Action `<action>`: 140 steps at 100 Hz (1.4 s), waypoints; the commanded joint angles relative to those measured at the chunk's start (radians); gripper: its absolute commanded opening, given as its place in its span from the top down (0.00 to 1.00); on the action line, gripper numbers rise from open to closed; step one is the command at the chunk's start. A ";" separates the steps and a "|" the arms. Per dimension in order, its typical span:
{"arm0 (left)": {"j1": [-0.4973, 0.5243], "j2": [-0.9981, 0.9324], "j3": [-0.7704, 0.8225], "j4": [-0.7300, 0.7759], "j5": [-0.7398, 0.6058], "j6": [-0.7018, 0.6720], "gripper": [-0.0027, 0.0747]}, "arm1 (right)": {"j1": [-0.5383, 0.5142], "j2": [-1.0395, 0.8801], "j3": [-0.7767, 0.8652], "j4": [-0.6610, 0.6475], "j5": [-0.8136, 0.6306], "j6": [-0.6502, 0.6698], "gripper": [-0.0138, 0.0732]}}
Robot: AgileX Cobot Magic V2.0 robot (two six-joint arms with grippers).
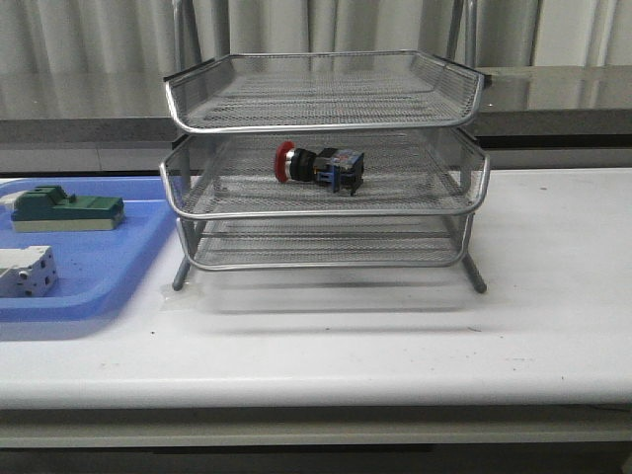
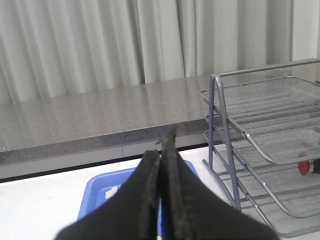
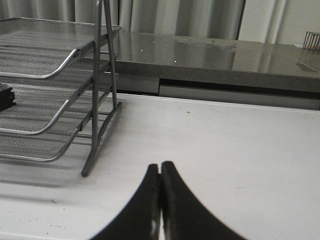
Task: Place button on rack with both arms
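Observation:
The button [image 1: 318, 166], red cap to the left and black-and-blue body to the right, lies on its side in the middle tray of the silver wire rack [image 1: 326, 118]. Its red cap shows in the left wrist view [image 2: 303, 163] and its black end in the right wrist view [image 3: 5, 98]. My left gripper [image 2: 161, 150] is shut and empty, held above the blue tray, left of the rack [image 2: 260, 150]. My right gripper [image 3: 160, 167] is shut and empty over the bare white table, right of the rack [image 3: 55, 75]. Neither arm shows in the front view.
A flat blue plastic tray [image 1: 109, 267] sits left of the rack, holding a green block [image 1: 67, 209] and a white-grey block [image 1: 27, 272]. A grey stone ledge [image 1: 553, 94] and curtains run behind the white table [image 1: 395, 336].

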 commanded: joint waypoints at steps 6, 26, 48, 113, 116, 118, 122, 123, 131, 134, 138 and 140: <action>0.004 0.006 -0.029 -0.013 -0.074 -0.010 0.99 | -0.003 -0.017 0.001 -0.009 -0.091 -0.001 0.91; 0.004 0.006 -0.029 0.217 -0.074 -0.243 0.99 | -0.003 -0.017 0.001 -0.009 -0.091 -0.001 0.91; 0.004 0.006 -0.028 0.452 -0.074 -0.464 0.99 | -0.003 -0.017 0.001 -0.009 -0.091 -0.001 0.91; 0.076 -0.226 0.259 0.508 -0.150 -0.559 0.99 | -0.003 -0.017 0.001 -0.009 -0.091 -0.001 0.91; 0.076 -0.242 0.271 0.508 -0.150 -0.559 0.99 | -0.003 -0.017 0.001 -0.009 -0.091 -0.001 0.91; 0.076 -0.254 0.279 0.508 -0.150 -0.561 0.99 | -0.003 -0.017 0.001 -0.009 -0.091 -0.001 0.91; 0.076 -0.274 0.293 0.508 -0.150 -0.561 0.99 | -0.003 -0.017 0.001 -0.009 -0.091 -0.001 0.91; 0.076 -0.282 0.296 0.508 -0.150 -0.561 0.99 | -0.003 -0.017 0.001 -0.009 -0.091 -0.001 0.91; 0.076 -0.311 0.318 0.508 -0.157 -0.561 0.99 | -0.003 -0.017 0.001 -0.009 -0.091 -0.001 0.91; 0.076 -0.309 0.325 0.508 -0.164 -0.568 0.99 | -0.003 -0.017 0.001 -0.009 -0.091 -0.001 0.91; 0.076 -0.309 0.331 0.508 -0.167 -0.568 0.99 | -0.003 -0.017 0.001 -0.009 -0.091 -0.001 0.91; 0.076 -0.309 0.333 0.508 -0.167 -0.568 0.99 | -0.003 -0.017 0.001 -0.009 -0.091 -0.001 0.91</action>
